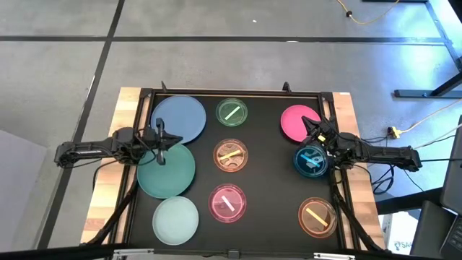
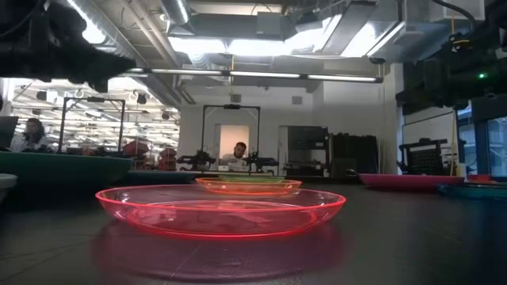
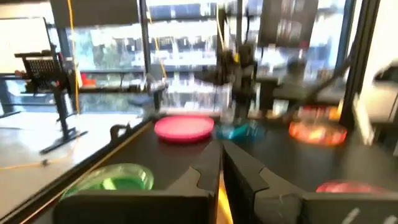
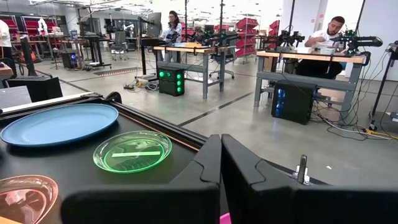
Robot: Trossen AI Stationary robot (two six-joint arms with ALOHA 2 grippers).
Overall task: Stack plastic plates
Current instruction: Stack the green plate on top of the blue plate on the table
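The left end effector (image 1: 159, 142) hangs over the dark surface (image 1: 267, 188) with its fingers pressed together, gripping nothing. It sits right where the big blue plate (image 1: 178, 119) meets the teal plate (image 1: 166, 170); the teal plate lies over part of the blue one's rim. The mint plate (image 1: 175, 220) touches the teal one, nearer the front edge.

Between the two arms runs a row of three small plates: green (image 1: 232, 113) at the back, orange (image 1: 231, 156) in the middle, and a see-through pink one (image 1: 227, 202) in front.

The right end effector (image 1: 316, 141) is also clenched and empty. It hangs between the solid pink plate (image 1: 297, 121) and the small blue plate (image 1: 310, 161), over their near rims. Another orange plate (image 1: 317, 217) lies well apart toward the front.

Behind the surface, a person (image 4: 328, 34) sits at a bench.
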